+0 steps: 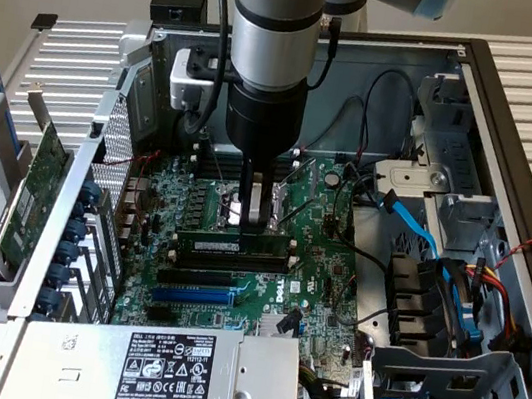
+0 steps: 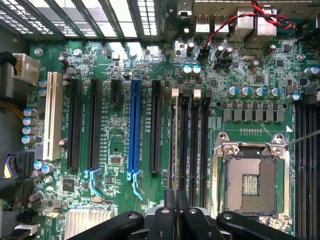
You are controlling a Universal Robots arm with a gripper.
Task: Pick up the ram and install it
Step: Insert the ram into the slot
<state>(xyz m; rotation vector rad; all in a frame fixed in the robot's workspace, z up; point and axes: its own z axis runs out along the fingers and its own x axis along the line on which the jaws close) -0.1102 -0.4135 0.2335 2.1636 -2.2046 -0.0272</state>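
The ram (image 1: 224, 243) is seemingly being pressed into the motherboard (image 1: 276, 297) by clenched jaws directly above it, firm, even downward pressure being called for.

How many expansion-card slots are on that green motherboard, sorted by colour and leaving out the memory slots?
White slot: 1
Blue slot: 1
Black slots: 4, three long and one short
Total: 6
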